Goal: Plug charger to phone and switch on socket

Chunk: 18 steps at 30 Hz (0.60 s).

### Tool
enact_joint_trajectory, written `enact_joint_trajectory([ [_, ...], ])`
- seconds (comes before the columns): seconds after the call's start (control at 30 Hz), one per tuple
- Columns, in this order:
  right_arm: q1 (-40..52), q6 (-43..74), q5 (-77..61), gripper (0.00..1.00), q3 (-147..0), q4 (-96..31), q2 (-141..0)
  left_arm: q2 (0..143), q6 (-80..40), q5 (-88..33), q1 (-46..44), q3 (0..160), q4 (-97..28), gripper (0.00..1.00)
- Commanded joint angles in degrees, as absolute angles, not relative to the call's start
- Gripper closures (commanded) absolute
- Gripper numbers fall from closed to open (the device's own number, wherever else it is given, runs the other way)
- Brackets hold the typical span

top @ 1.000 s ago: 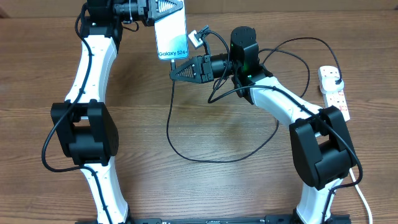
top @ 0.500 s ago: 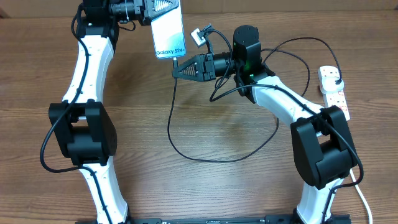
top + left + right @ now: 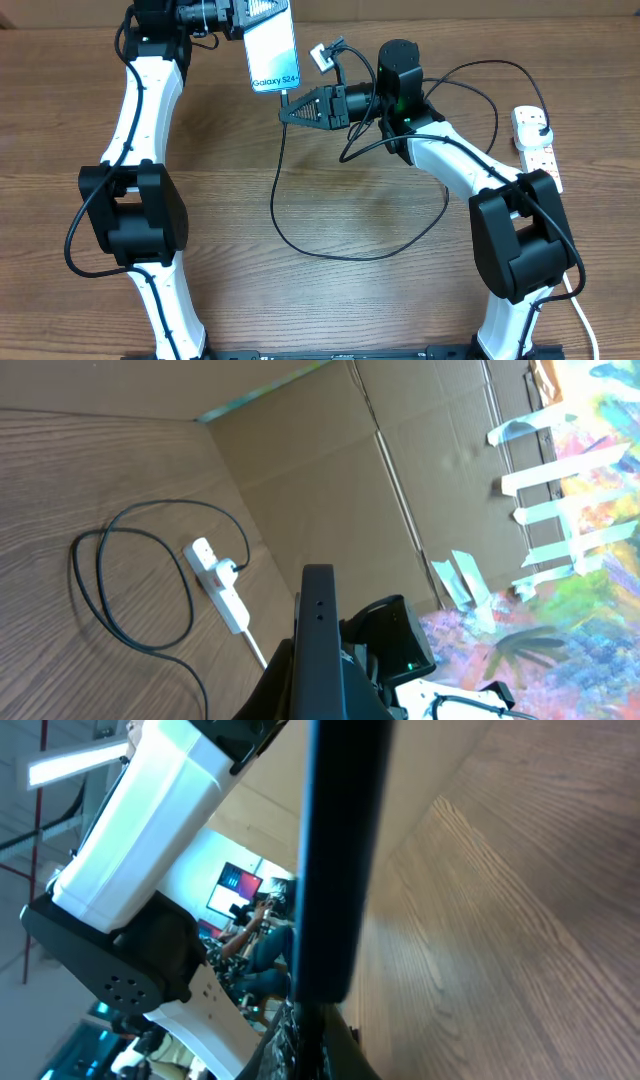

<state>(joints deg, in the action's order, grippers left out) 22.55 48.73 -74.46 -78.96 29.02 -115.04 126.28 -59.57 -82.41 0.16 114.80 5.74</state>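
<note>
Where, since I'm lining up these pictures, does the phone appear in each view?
Overhead: phone, screen up, top edge left of centre.
Left wrist: phone edge-on, a dark bar at bottom centre.
Right wrist: phone edge-on, a dark vertical bar through the middle.
Shared landmark: the wooden table, in all three.

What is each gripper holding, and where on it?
The left gripper clamps the phone at its top end; the right gripper pinches the charger just behind its connector tip.
</note>
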Motion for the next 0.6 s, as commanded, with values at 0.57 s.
enact_joint_trajectory([
  [0.57, 22.3, 44.4, -75.5, 0.96, -80.1, 29.5, -114.9, 126.0, -61.3, -81.3, -2.1, 115.5, 6.0, 0.96],
])
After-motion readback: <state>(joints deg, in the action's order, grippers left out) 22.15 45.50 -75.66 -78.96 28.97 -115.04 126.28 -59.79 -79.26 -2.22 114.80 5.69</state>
